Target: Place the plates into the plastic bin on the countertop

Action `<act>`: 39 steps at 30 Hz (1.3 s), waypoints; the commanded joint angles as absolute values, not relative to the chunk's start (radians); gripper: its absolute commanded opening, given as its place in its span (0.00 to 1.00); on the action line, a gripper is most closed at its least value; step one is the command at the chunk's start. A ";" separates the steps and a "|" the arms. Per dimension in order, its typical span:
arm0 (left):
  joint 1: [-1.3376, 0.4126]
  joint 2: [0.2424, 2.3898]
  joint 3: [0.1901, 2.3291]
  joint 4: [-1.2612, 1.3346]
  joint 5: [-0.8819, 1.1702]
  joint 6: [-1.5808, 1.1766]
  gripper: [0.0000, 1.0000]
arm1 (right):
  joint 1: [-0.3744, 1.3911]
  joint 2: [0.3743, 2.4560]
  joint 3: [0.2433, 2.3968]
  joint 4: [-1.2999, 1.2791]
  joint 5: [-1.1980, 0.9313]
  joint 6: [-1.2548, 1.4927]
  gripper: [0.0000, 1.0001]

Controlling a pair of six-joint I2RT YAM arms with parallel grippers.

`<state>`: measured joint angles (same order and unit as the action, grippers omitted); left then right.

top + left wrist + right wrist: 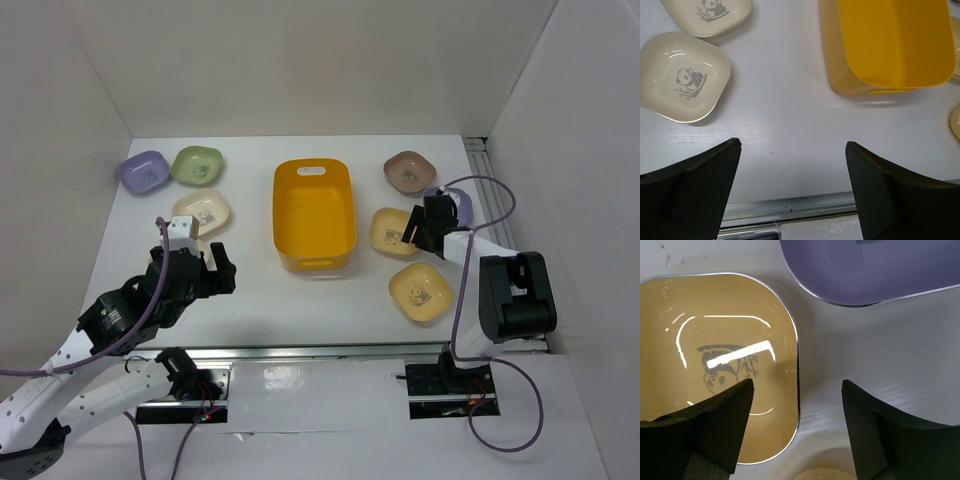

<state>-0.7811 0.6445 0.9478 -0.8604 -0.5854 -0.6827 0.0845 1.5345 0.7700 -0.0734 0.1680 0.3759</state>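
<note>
While the right claw (796, 385) stands spread open across the rim of a pale yellow plate (715, 340), one finger over the dish and one over the tabletop (850, 365), a lilac plate (865, 270) lies just beyond. The left claw (792, 150) hangs wide open, released, above the tabletop, a cream plate (682, 77) near it; the yellow bin (283, 215) sits mid-tabletop, apart from all three

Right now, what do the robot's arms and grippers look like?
The left arm and right arm have white links, black joint housings and looping lilac cables. The left gripper and right gripper carry matte black wedge-shaped fingers.
</note>
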 commanded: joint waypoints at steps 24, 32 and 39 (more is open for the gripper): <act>-0.775 0.629 0.950 -0.848 -0.612 -0.683 0.99 | 0.130 1.677 0.931 -0.103 0.221 0.434 0.00; -0.775 0.629 0.950 -0.848 -0.612 -0.683 0.99 | 0.198 1.553 1.104 -0.331 0.428 0.436 0.00; -0.775 0.629 0.950 -0.848 -0.612 -0.683 0.99 | 0.276 1.422 1.236 -0.443 0.600 0.456 0.00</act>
<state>-0.7811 0.6380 0.9478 -0.8635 -0.5968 -0.6838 0.2440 1.4925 1.1397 -0.3885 0.4660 0.4400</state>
